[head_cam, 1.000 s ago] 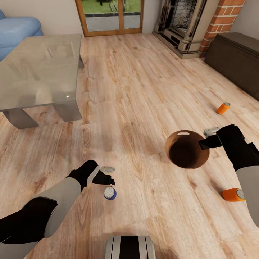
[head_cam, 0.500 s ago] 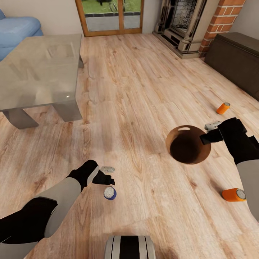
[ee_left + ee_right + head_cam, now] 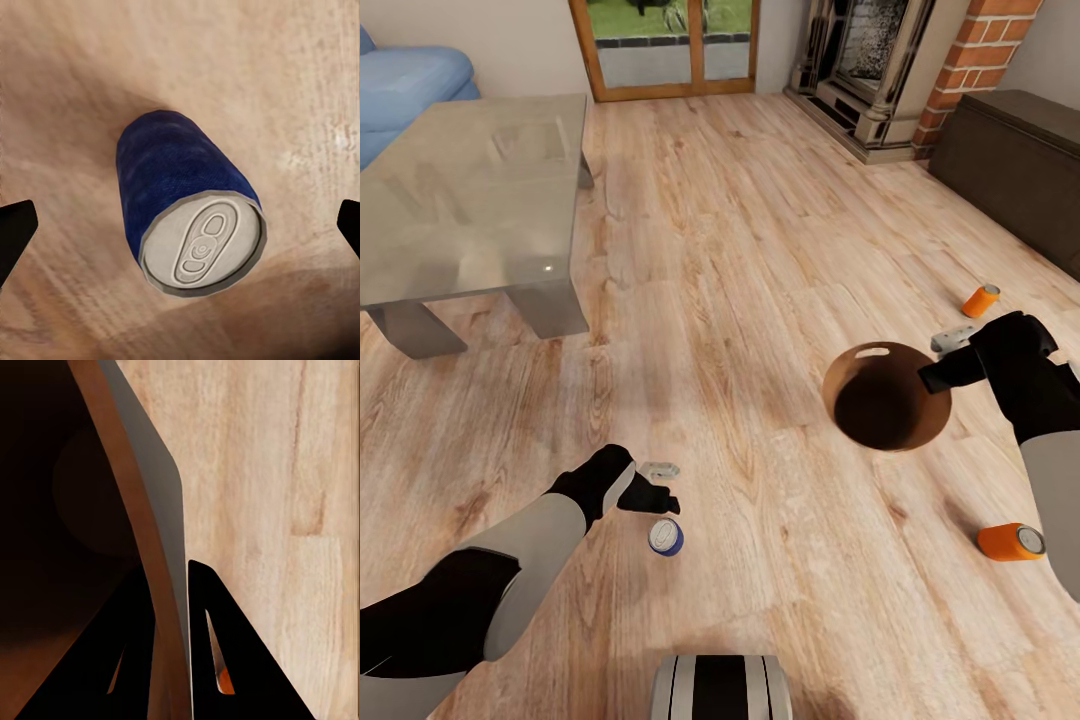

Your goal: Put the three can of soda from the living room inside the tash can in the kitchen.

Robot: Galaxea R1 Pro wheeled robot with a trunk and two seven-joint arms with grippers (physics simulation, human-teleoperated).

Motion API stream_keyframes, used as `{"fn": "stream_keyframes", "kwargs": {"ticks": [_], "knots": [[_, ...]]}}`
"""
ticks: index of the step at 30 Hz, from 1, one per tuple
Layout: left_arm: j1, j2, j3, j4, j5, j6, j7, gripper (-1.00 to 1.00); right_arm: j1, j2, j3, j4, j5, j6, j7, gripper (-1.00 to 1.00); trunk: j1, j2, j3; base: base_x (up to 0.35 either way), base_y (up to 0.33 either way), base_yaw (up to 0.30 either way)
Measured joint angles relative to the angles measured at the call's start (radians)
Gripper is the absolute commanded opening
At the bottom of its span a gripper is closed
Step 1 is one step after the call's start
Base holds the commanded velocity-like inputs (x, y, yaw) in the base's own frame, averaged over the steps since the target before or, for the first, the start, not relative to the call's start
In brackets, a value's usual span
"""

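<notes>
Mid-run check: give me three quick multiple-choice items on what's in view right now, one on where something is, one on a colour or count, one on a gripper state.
1. Where does the blue can stand?
A. On the glass table
B. On the wood floor near the left gripper
C. Inside the bin

2. How many orange cans are on the floor?
A. One
B. Two
C. Three

3. What is the right gripper doing?
A. Clamped on the trash can's wall
B. Open above an orange can
C. Holding the blue can

Answers:
1 B: the head view shows it on the planks just beside the left gripper, and the left wrist view shows it standing upright between the spread fingertips.
2 B: one far orange can by the dark cabinet, one near orange can beside the right arm.
3 A: the right wrist view shows one finger inside the rim and one outside, with the wall pinched between.
</notes>
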Motion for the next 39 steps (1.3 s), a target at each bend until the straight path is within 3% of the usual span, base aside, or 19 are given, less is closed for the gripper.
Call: {"fn": "stream_keyframes", "kwargs": {"ticks": [19, 28, 39], "knots": [[0.001, 0.0, 0.0, 0.001, -0.002, -0.016, -0.001, 1.0, -0.033, -0.004, 0.0, 0.0, 0.003, 0.003, 0.007, -1.0, 0.0, 0.0, 0.0, 0.0, 0.0, 0.0], [0.0, -0.002, -0.001, 0.001, -0.003, -0.016, -0.001, 1.0, -0.033, -0.005, -0.001, 0.0, 0.004, 0.003, 0.009, -1.0, 0.004, -0.002, -0.035, 0.0, 0.0, 0.0], [0.0, -0.005, -0.001, 0.001, -0.002, -0.016, -0.001, 1.0, -0.033, -0.005, -0.001, 0.0, 0.004, 0.003, 0.009, -1.0, 0.004, -0.002, -0.035, 0.0, 0.0, 0.0]]}}
